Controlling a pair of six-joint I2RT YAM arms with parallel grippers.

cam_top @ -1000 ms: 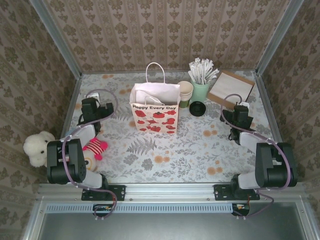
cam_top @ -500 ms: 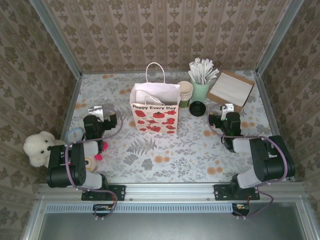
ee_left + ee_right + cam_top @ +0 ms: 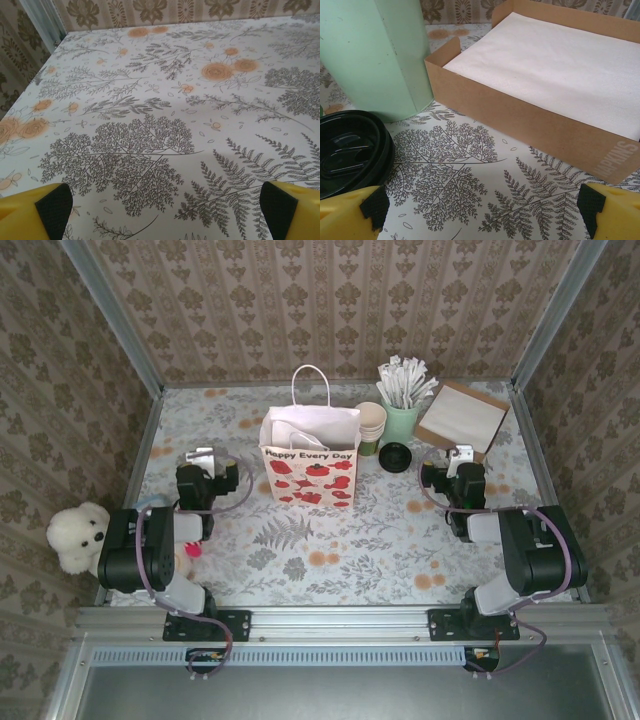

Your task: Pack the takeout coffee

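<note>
The black coffee lids lie flat right of the paper bag. In the right wrist view the same coffee lids sit low at the left, just beyond my left fingertip. My right gripper is open, a little right of the lids, with only floral table between its yellow fingers. Left of the bag, my left gripper is open over bare tablecloth. The white bag with red flowers stands upright and open-topped in the middle.
A stack of cream cups and a mint-green cup of white stirrers stand behind the lids. A brown napkin box lies ahead of my right gripper. A white plush bear sits by the left arm.
Both arms have unfolded and swung inward. The right gripper moved left toward the lids and the napkin box. The left gripper moved right toward the bag, its arm now covering the striped toy.
</note>
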